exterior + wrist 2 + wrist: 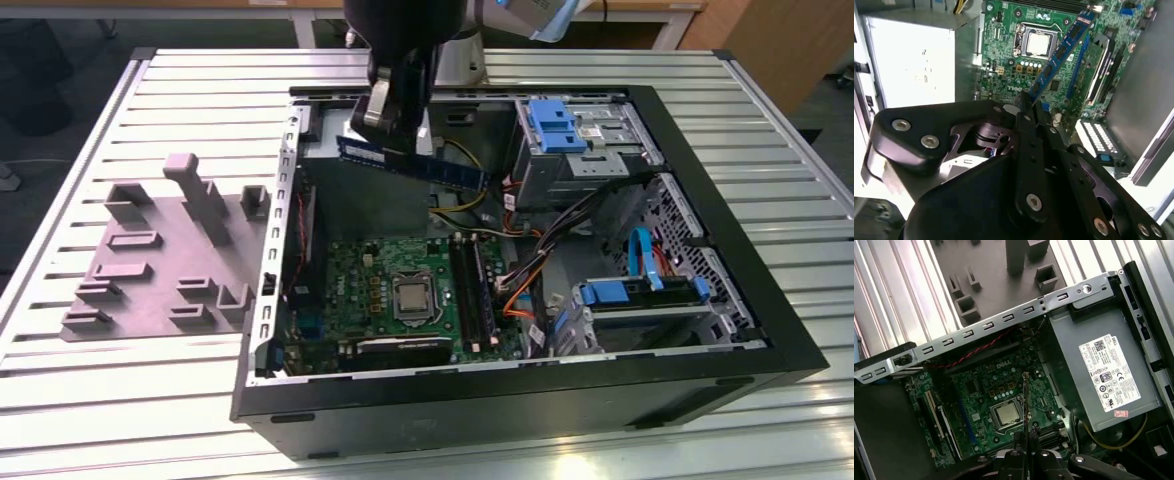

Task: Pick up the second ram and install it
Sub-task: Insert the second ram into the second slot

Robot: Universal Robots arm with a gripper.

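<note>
My gripper (395, 135) is shut on the second ram (424, 167), a dark blue stick with a row of chips. It holds the stick near its middle, tilted, in the air over the back part of the open computer case (534, 400). In the second wrist view the second ram (1063, 47) juts out from the gripper (1026, 102) over the green motherboard (1004, 60). In the first wrist view the second ram (1025, 397) is edge-on above the processor socket (1006, 414), with the gripper (1025, 440) below it. The long black memory slots (474, 295) lie beside the socket.
The grey plastic holder (160, 250) stands on the slatted table (80, 420) at the exterior view's left. Inside the case are a power supply (1104, 370), blue drive cages (567, 125), and orange and blue cables (527, 290). The case's metal rim (994, 325) borders the motherboard.
</note>
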